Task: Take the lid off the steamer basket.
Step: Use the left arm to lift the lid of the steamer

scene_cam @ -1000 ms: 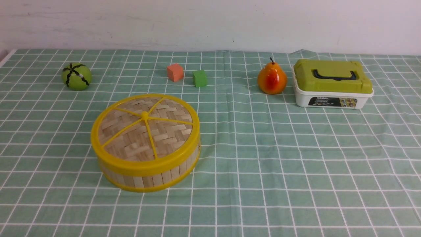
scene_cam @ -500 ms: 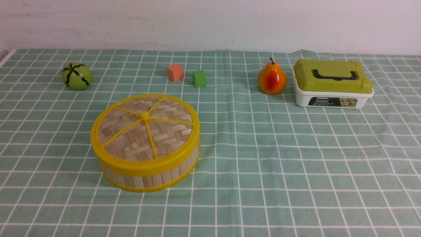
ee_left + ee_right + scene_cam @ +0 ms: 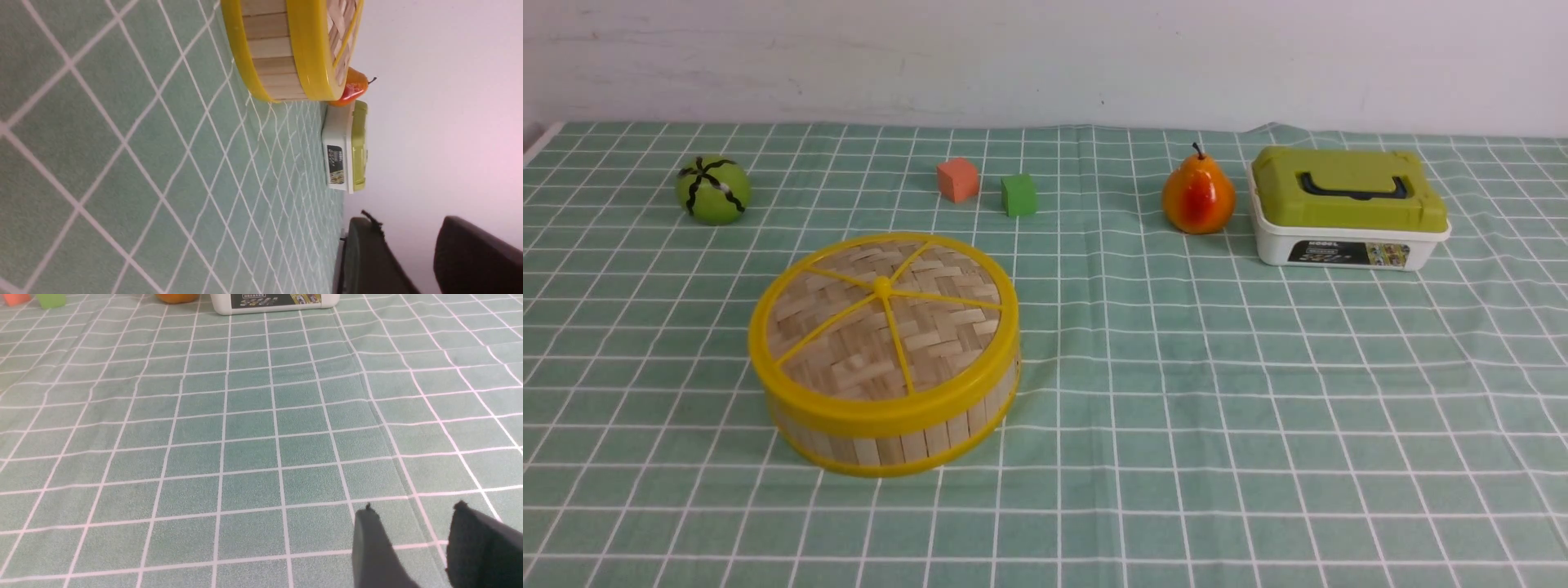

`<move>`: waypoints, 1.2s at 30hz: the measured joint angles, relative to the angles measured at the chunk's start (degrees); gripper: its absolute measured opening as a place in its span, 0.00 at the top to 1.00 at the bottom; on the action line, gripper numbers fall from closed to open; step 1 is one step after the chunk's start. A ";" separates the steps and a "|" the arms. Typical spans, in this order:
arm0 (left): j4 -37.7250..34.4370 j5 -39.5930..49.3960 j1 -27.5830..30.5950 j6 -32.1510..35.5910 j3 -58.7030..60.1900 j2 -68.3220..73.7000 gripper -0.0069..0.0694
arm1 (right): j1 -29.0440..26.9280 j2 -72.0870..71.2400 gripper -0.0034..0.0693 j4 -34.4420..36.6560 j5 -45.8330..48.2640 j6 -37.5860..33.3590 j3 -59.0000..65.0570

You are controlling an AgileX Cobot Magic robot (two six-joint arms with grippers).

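The lid, a woven tan bamboo disc with yellow rim, spokes and centre knob, sits closed on the steamer basket, left of centre on the table. The left wrist view shows the basket's slatted side with the lid's rim on it. My left gripper is open and empty, away from the basket. My right gripper is open and empty, low over bare cloth. Neither arm shows in the front view.
A green striped ball lies far left. An orange cube and a green cube sit behind the basket. A pear stands beside a white box with olive-green lid at far right.
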 joint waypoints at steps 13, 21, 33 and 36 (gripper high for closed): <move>-1.64 -5.91 0.00 1.54 0.00 0.00 0.60 | 0.00 0.00 0.62 0.00 0.00 0.00 0.00; -0.99 -6.01 0.00 16.25 -9.44 1.99 0.91 | 0.00 0.00 0.62 0.00 0.00 0.00 0.00; 10.26 19.86 0.00 30.96 -30.69 39.25 0.93 | 0.00 0.00 0.62 0.00 0.00 0.00 0.00; 14.21 23.03 0.00 31.44 -36.33 46.50 0.93 | 0.00 0.00 0.62 0.00 0.00 0.00 0.00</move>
